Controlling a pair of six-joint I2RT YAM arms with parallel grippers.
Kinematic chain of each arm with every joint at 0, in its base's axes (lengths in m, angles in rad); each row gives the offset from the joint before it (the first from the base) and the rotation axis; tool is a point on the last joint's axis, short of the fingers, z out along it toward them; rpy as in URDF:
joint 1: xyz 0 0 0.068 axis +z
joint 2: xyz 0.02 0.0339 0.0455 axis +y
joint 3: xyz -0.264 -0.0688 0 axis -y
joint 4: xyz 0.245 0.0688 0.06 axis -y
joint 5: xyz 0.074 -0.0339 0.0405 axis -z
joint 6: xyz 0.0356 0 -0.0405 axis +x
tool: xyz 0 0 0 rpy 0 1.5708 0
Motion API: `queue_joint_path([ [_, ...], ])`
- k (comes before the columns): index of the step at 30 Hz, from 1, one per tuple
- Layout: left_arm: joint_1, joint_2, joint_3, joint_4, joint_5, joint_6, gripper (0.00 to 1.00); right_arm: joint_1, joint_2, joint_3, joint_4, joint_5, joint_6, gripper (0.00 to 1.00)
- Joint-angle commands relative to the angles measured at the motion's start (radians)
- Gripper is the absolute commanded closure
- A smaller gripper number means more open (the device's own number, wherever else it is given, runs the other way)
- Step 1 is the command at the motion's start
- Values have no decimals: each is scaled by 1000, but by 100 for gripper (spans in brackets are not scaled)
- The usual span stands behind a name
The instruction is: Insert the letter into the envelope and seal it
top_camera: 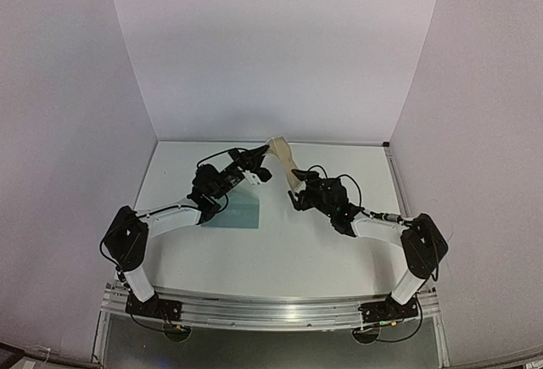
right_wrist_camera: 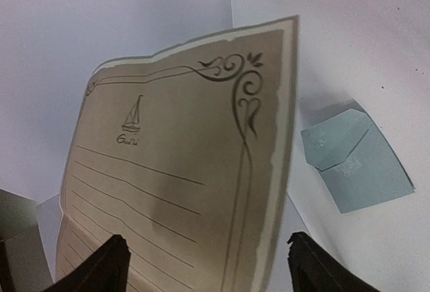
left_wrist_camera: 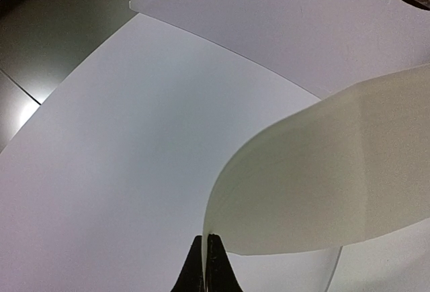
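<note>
One cream letter (brown-bordered, curling).

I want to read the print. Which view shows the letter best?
The right wrist view: the letter fills it, printed side facing, with border, sailboat and lines plain. The left wrist view shows only its blank curved back; the top view shows a small cream strip far off.

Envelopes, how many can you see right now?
1. The teal envelope lies flat on the table, left of centre in the top view; the raised letter could hide another behind it.
</note>
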Motion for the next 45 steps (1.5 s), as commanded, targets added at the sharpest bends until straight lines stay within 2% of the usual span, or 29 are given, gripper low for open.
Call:
queue_joint_path([
  [1, -7, -39, -8, 41, 26, -26, 100, -7, 27, 62, 91, 24, -26, 31],
  [6, -4, -59, -29, 39, 31, -32, 100, -13, 14, 38, 100, 38, -53, 61],
  [13, 4, -91, -49, 7, 30, -49, 100, -41, 20, 40, 99, -19, -152, 86],
  [18, 25, -126, -76, -21, 30, -59, 100, -64, 11, 42, 99, -86, -260, 99],
  [24, 44, -185, -142, -72, 39, -62, 99, -86, -11, 73, 90, -193, -461, 100],
  [26, 50, -208, -169, -98, 30, -57, 70, -95, -31, 83, 66, -236, -550, 100],
  [28, 54, -236, -194, -138, 10, -57, 30, -107, -62, 109, -10, -276, -648, 100],
  [29, 59, -260, -209, -170, 6, -64, 15, -109, -79, 143, -90, -295, -736, 100],
  [30, 67, -288, -216, -234, 19, -73, 4, -109, -97, 182, -218, -307, -828, 100],
  [31, 78, -330, -218, -312, 45, -88, 1, -110, -110, 238, -345, -325, -945, 100],
  [33, 118, -420, -188, -615, 123, -142, 0, -110, -148, 308, -489, -352, -1124, 100],
  [36, 159, -501, -106, -1006, 257, -231, 0, -109, -203, 350, -589, -378, -1321, 100],
  [40, 206, -520, 8, -1289, 387, -356, 0, -110, -232, 427, -717, -426, -1516, 100],
  [45, 269, -481, 130, -1454, 534, -505, 0, -110, -265, 481, -764, -476, -1656, 100],
])
